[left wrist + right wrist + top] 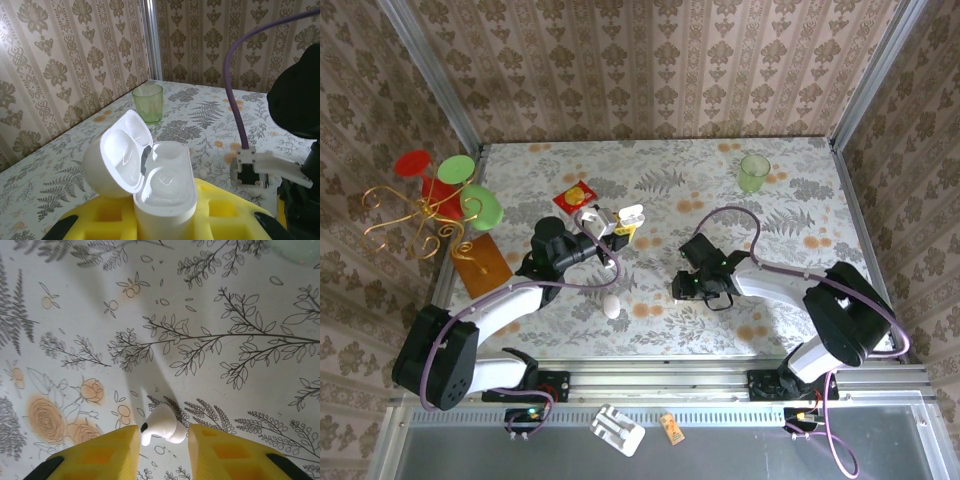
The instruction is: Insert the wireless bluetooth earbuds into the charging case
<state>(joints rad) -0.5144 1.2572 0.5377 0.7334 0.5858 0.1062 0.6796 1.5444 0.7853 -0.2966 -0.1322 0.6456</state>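
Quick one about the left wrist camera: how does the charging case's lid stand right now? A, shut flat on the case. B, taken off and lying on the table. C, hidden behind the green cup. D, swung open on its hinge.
D: the charging case, gripped in the left gripper, has its lid tipped back to the left on the hinge, so the hollows inside lid and base face the camera.

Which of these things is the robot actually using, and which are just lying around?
In use: open charging case, held by the left gripper; earbud, straddled by the right gripper.
Lying about: green cup; white egg-shaped object; red packet; orange card; gold stand with coloured discs.
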